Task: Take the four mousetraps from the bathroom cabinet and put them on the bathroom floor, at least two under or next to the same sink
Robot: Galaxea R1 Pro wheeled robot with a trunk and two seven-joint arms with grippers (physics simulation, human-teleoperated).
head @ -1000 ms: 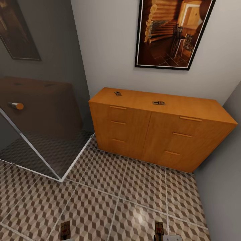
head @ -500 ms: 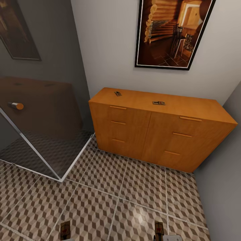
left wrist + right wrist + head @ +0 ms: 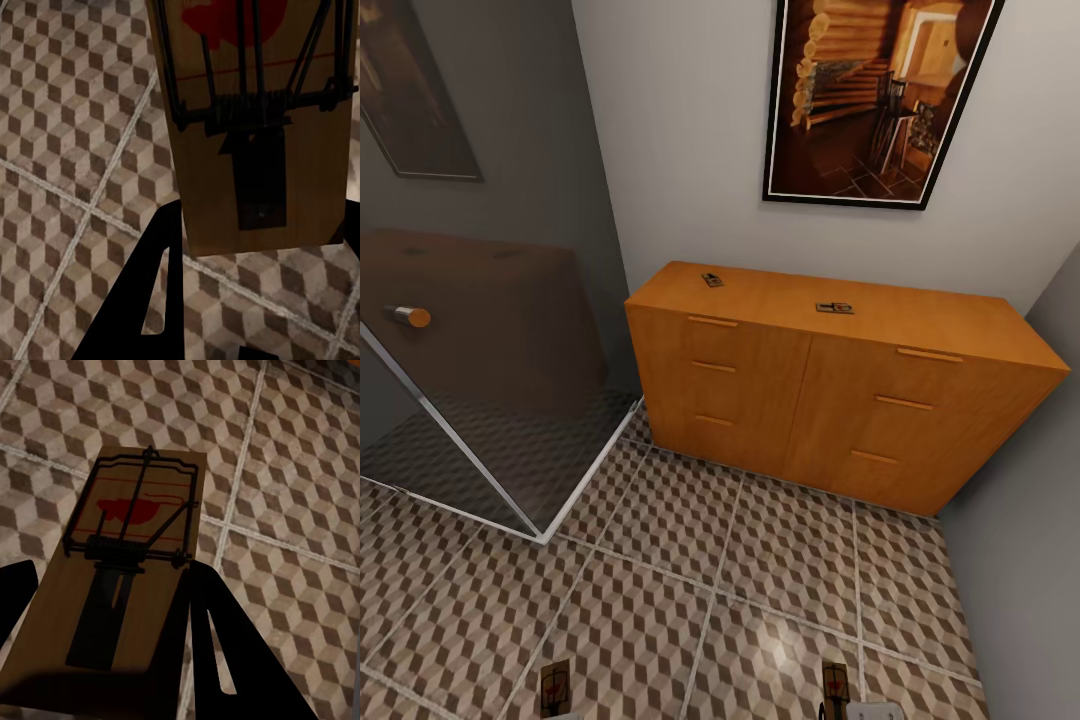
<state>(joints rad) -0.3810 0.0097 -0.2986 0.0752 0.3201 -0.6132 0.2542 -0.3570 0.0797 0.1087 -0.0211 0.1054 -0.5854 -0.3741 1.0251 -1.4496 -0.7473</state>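
The orange-brown cabinet stands against the far wall, and two mousetraps lie flat on its top. Two more mousetraps are held above the cube-pattern bathroom floor. One mousetrap shows at the head view's bottom edge on the left, and my left gripper is shut on this tan board. The other mousetrap shows at the bottom right, with my right gripper shut on its board. The sink is out of view.
A glass shower panel with a round knob juts out to the left of the cabinet. A grey wall closes the right side. A framed picture hangs above the cabinet. Open tiled floor lies between me and the drawers.
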